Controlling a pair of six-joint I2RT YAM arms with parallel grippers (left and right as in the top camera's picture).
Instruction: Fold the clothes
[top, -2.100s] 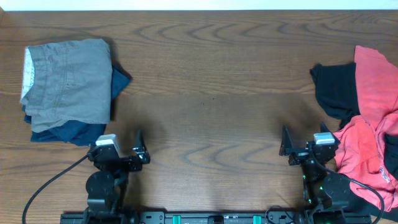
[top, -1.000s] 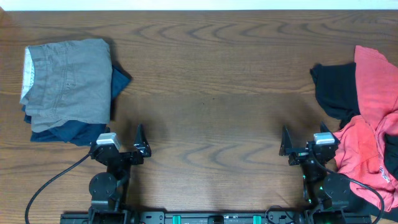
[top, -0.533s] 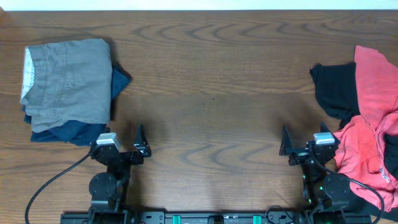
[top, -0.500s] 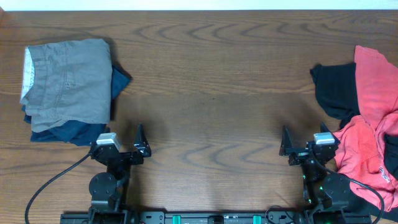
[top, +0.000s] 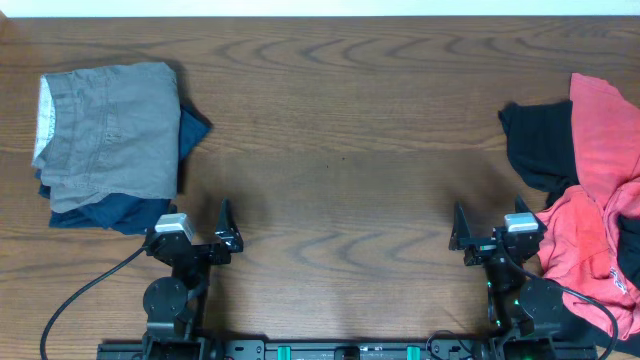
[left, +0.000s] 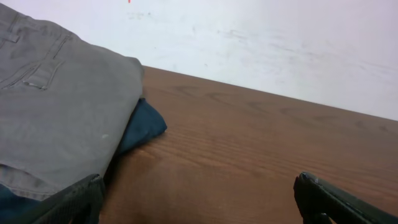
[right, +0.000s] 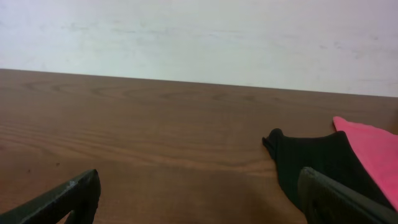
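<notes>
Pale waistband lining, overhead view only

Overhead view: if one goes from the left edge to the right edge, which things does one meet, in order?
In order: grey shorts → left gripper → right gripper → black garment → coral-red garment.

Left pincer, right pincer: jaws apart

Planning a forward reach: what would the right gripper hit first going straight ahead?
Likely nothing: the right gripper faces bare table to the far edge. The black garment lies right of that line.
</notes>
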